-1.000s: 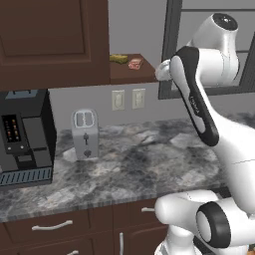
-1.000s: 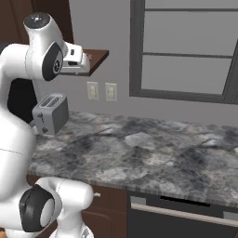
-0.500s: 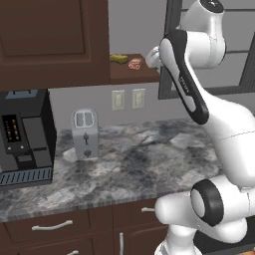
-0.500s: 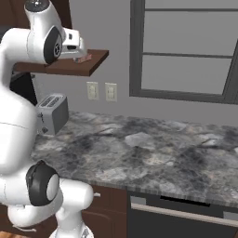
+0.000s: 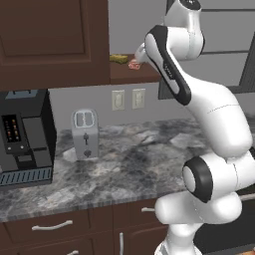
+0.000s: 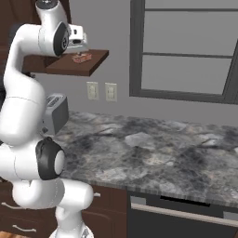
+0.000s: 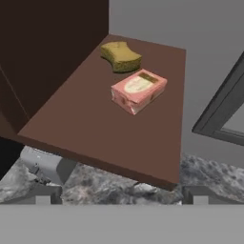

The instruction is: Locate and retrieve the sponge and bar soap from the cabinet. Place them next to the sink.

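The dull yellow sponge (image 7: 121,56) lies at the far end of the cabinet's (image 5: 50,40) dark brown shelf board (image 7: 90,128). Just in front of it sits the pinkish-red bar soap (image 7: 138,90), apart from the sponge. My gripper (image 7: 119,196) hovers above and short of the shelf's near edge, open, with nothing between its fingertips. From the left base view the hand (image 5: 140,55) is beside the soap (image 5: 133,64) and sponge (image 5: 118,59). The soap (image 6: 81,58) also appears under the hand in the right base view. The sink is out of view.
Under the shelf on the mottled stone counter (image 5: 139,159) stand a silver toaster (image 5: 84,133) and a black coffee machine (image 5: 22,137). Wall outlets (image 5: 127,98) sit below the shelf. A dark-framed window (image 6: 186,46) is to the shelf's right. Drawers (image 5: 50,226) line the counter front.
The arm has risen and swung the hand up and over toward the shelf, closer to the soap and sponge. The gripper stays open.
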